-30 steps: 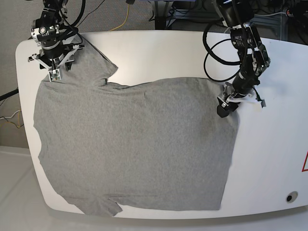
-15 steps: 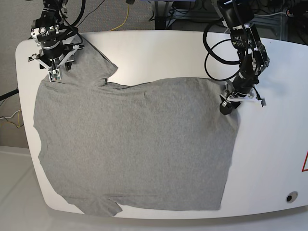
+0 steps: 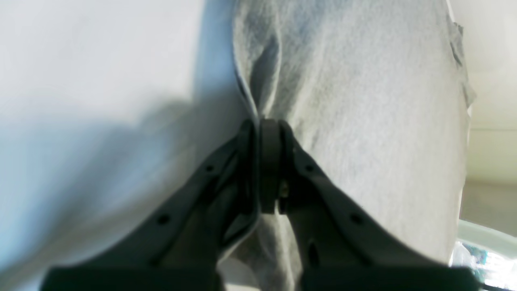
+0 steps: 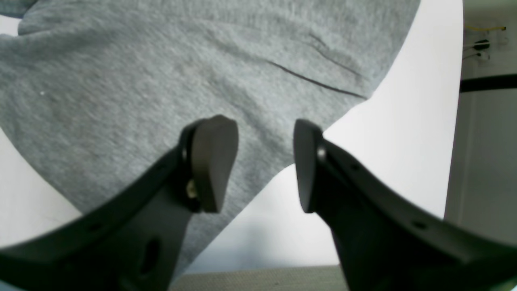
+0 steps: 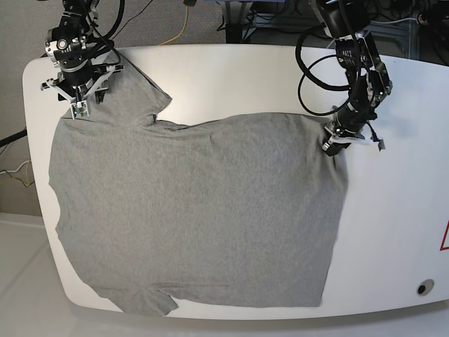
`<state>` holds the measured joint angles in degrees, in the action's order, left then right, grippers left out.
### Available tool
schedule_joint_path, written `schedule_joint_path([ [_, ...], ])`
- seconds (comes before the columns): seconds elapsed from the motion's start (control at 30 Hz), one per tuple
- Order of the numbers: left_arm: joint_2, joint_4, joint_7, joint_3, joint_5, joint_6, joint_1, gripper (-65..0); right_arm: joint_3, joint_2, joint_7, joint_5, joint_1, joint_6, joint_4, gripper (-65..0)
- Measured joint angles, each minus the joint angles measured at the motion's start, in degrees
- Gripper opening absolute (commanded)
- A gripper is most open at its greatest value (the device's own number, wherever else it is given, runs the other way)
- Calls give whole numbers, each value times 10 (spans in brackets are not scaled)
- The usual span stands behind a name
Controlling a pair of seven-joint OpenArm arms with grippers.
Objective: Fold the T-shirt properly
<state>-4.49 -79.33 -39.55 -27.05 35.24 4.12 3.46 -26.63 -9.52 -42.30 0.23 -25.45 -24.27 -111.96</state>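
Base view gives us the large heather-grey short-sleeved knit T-shirt (image 5: pixel 189 210) spread nearly flat over the white rounded desk (image 5: pixel 393 232), covering most of the desk's width, with one sleeve reaching up toward the far left corner and another small flap at the near edge.

Our left arm comes in from the far right corner of that view, its black links bent downward in an elbow with cables looped beside it, and its wrist angles toward the shirt's far right corner. Our left tool (image 5: pixel 332 145) sits right at that corner. From the left wrist camera we see its dark fingers (image 3: pixel 268 161) pressed together, with a raised ridge of the grey fabric caught between the pads; the cloth puckers upward from the pinch and the edge of the shirt runs away above it, with bare white desk to the left.

Our right arm stands over the far left corner, pointing almost straight down above the sleeve. Our right tool (image 5: pixel 78 105) hangs over the sleeve's edge. The right wrist camera shows its two dark fingers (image 4: pixel 212 161) spread apart, nothing between them, the one pad over grey fabric and the other over bare white desk beside the sleeve's hem. The tips do not touch the cloth.
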Motion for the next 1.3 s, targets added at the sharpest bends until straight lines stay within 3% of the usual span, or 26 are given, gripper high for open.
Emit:
schedule_joint_path([
  [0.7,1,0,-11,0,6,0,2,-644,-3,0,0,0,2,0,0,-385],
  [1.03,1,-1,-11,0,10,4,5,-644,-150,52,-3,19,45,-4,0,-380],
  [1.13,1,-1,-11,0,12,4,5,-644,-173,52,-31,37,56,-32,0,-334],
  [1.3,1,-1,-12,0,12,4,5,-644,-216,54,-99,75,95,-63,12,-204],
])
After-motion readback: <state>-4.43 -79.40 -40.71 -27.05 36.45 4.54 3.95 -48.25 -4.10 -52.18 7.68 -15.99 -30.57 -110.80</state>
